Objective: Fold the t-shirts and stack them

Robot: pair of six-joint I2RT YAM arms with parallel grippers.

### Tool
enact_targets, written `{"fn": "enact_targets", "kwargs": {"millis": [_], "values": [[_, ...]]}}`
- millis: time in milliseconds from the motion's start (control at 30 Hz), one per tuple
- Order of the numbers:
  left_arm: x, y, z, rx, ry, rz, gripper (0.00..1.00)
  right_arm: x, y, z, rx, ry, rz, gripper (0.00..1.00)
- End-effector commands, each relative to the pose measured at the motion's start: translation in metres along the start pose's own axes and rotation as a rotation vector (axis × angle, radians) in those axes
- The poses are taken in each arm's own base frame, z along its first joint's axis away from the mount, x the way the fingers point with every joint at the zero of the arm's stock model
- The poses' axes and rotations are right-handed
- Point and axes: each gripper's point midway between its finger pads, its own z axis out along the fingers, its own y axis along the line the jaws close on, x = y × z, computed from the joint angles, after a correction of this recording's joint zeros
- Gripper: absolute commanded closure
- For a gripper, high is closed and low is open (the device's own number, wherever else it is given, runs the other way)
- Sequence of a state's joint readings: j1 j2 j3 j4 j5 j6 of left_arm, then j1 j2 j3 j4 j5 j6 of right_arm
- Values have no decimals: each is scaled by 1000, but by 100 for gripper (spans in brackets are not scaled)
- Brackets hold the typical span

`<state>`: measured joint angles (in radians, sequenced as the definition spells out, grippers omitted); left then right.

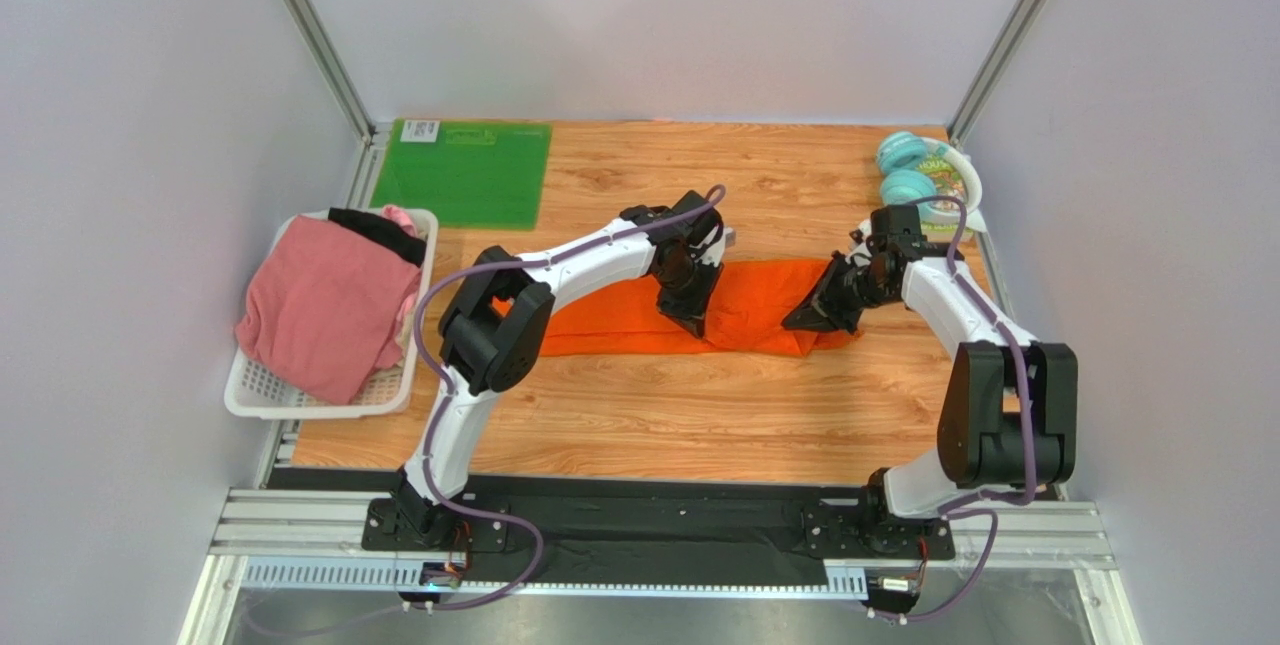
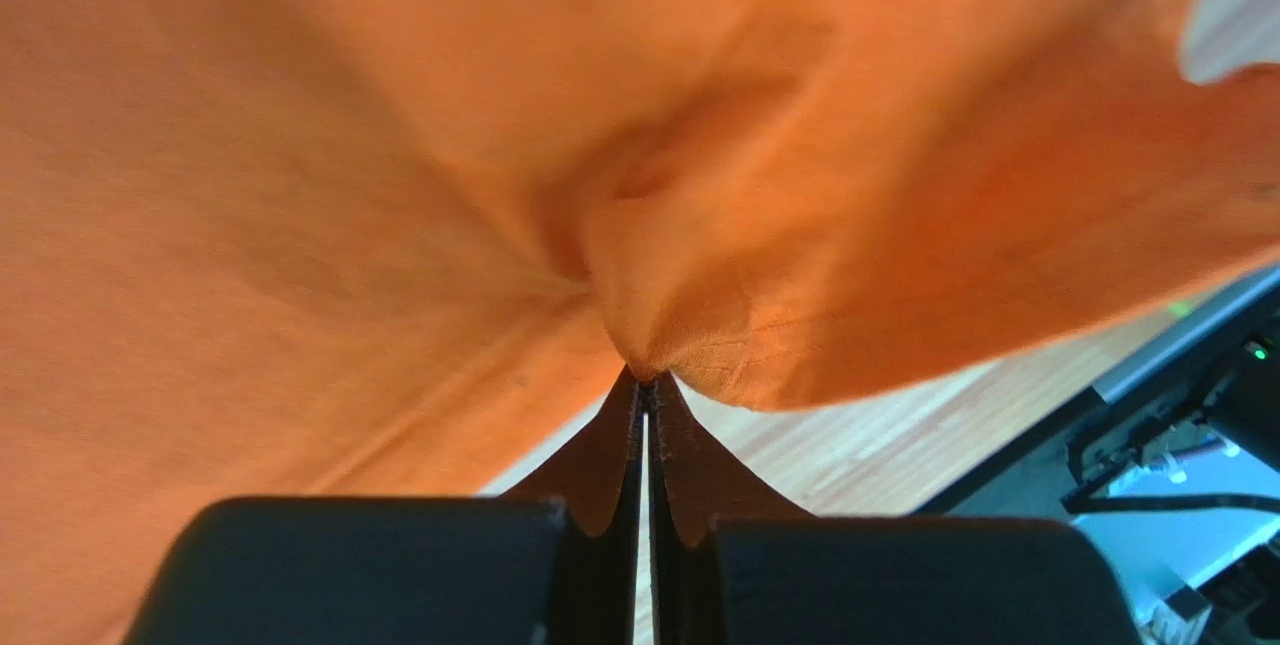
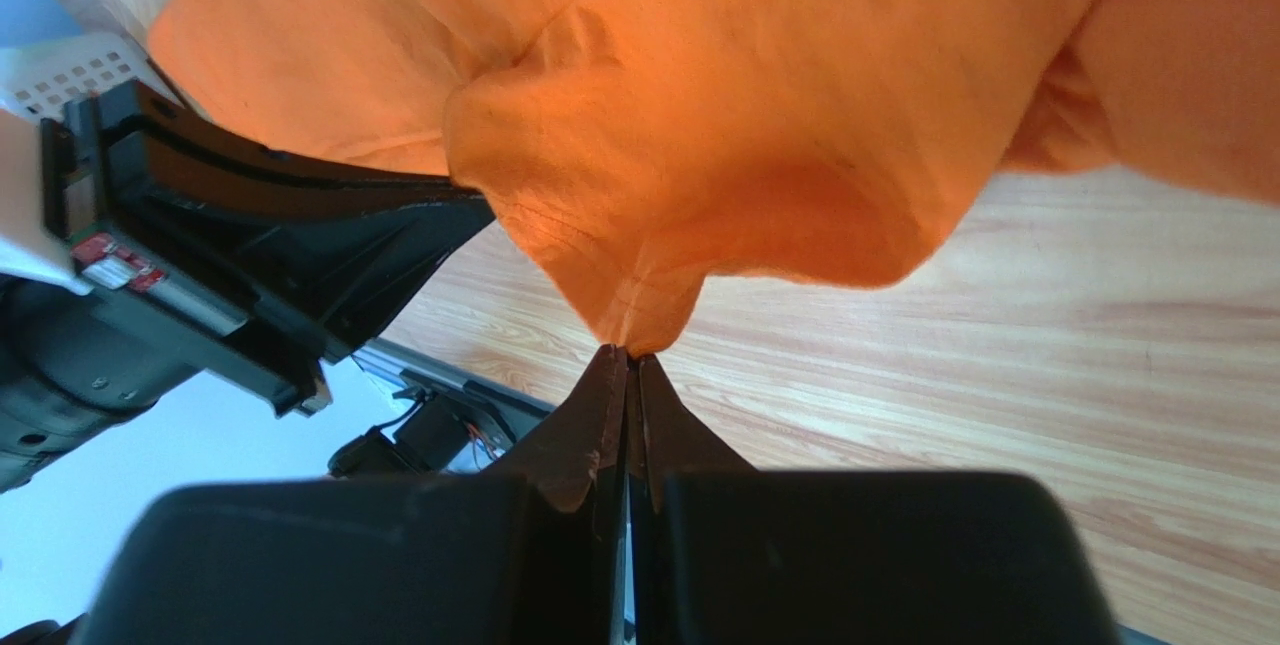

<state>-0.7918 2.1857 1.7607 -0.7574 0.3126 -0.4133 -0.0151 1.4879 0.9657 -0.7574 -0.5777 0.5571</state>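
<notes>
The bright orange t-shirt (image 1: 751, 312) lies stretched in a long band across the middle of the wooden table. My left gripper (image 1: 691, 318) is shut on a pinch of its cloth near the band's middle; in the left wrist view the orange t-shirt (image 2: 451, 150) bunches at the gripper's (image 2: 646, 375) closed tips. My right gripper (image 1: 804, 318) is shut on the shirt's right end, and the orange cloth (image 3: 751, 105) hangs from its tips (image 3: 631, 357) above the wood. A dusty pink t-shirt (image 1: 323, 308) and a black one (image 1: 376, 233) lie in the basket.
A white basket (image 1: 248, 393) stands at the table's left edge. A flat green mat (image 1: 463, 170) lies at the back left. Teal round objects with a white item (image 1: 924, 173) sit at the back right corner. The left arm's body (image 3: 226, 255) shows close by in the right wrist view.
</notes>
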Motion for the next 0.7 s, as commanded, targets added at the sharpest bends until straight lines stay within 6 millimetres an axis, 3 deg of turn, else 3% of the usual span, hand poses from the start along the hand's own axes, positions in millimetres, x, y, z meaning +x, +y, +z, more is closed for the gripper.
{"fn": "enact_targets", "kwargs": {"millis": [0,367,667], "values": [[-7,11,2,-3,8,-20,100,-31,29,-3,-68,-73,-33,100],[-11,9,0,12,4,-19,100,-72,43,12,-78,-96,-17,100],[-18,8,-10,19,-21,-2,100,-89,36,33,-50,-79,-1,100]]}}
